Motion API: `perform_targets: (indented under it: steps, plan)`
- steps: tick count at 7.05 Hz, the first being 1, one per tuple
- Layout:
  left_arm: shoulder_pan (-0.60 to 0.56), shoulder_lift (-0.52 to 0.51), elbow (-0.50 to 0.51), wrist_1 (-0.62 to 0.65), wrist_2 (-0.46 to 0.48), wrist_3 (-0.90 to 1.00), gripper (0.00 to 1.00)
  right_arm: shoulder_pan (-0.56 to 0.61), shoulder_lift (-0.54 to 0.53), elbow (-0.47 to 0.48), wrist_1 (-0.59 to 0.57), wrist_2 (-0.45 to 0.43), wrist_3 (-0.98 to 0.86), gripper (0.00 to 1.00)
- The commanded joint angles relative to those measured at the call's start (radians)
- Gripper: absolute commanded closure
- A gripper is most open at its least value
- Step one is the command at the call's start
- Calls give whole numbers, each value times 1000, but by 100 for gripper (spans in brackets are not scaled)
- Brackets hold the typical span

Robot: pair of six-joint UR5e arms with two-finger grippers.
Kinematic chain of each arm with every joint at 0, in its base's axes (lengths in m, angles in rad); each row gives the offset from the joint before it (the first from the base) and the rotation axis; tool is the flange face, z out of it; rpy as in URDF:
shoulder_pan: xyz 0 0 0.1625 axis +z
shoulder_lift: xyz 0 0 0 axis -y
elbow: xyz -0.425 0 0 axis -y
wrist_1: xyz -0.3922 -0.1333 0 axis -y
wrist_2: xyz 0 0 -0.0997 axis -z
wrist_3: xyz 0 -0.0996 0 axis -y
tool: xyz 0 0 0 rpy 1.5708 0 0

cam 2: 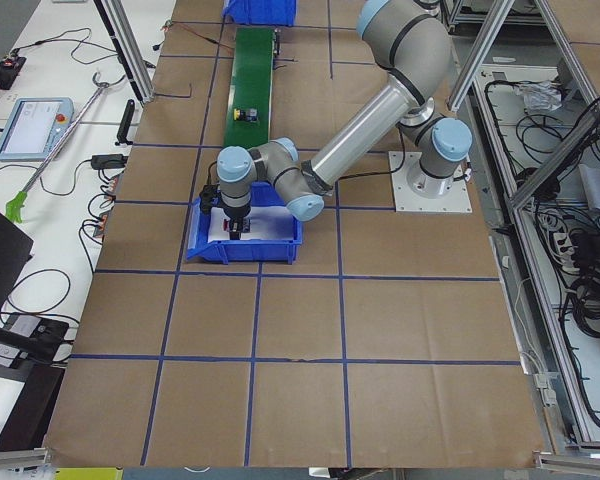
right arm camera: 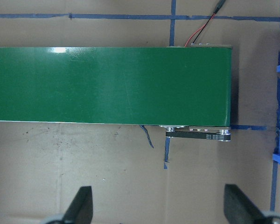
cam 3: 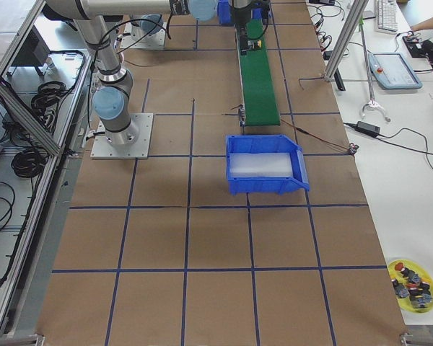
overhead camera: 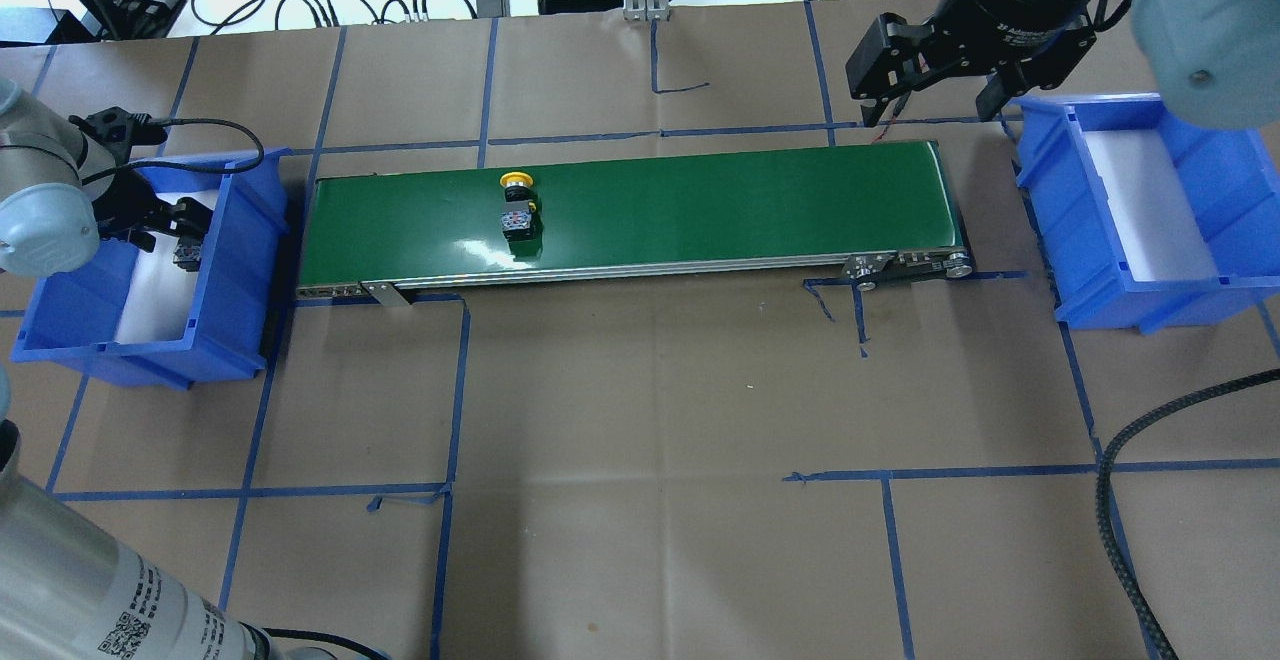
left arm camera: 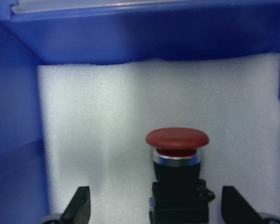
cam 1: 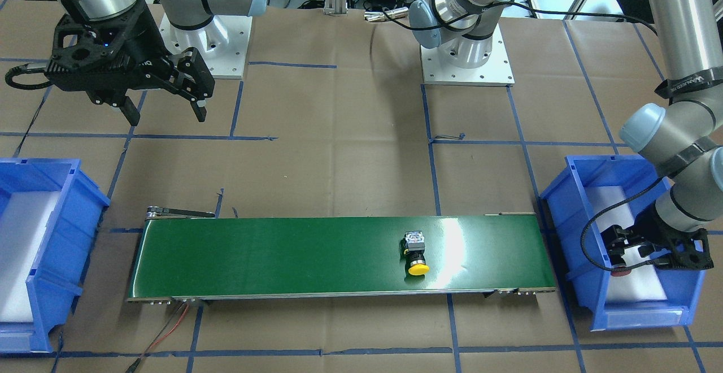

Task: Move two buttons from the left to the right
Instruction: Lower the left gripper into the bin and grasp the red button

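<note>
Left gripper [left arm camera: 157, 207] hangs wide open and empty in the bin [left arm camera: 18, 116], red button [left arm camera: 177, 139] between its fingers, untouched. Yellow button [cam 1: 417, 254] lies well away on the belt [cam 1: 282, 254], short of the open, empty right gripper [cam 1: 166, 116]. An off-centre squeeze could twist the red button loose.

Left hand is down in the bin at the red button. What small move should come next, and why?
Probably close the left hand on the red button: its fingers stand open on either side of the button's body, not touching it.
</note>
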Motion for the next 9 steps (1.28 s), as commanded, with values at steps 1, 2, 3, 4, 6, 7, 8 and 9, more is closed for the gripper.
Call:
perform_targets:
  steps: [1,2,3,4,6,7,8,9]
  plan:
    - [-3,-4,-1,1,-3,-4,26,0,-1,0,0,1,0,0]
    - [-11,-6,3,-1,-3,-7,55,0,-4,-1,0,1,0,0]
    - [-11,-3,9,-13,-3,-7,72,0,-5,-1,0,1,0,0]
    - [-12,4,25,-18,0,-7,85,0,-4,0,0,1,0,0]
    - [-12,55,50,-77,-1,-5,92,0,-4,-1,0,1,0,0]
    - [-12,95,80,-161,2,-4,92,0,-4,-1,0,1,0,0]
    - [-9,140,128,-279,3,-2,92,0,-5,-1,0,1,0,0]
    - [-9,177,186,-399,8,-2,92,0,-4,-1,0,1,0,0]
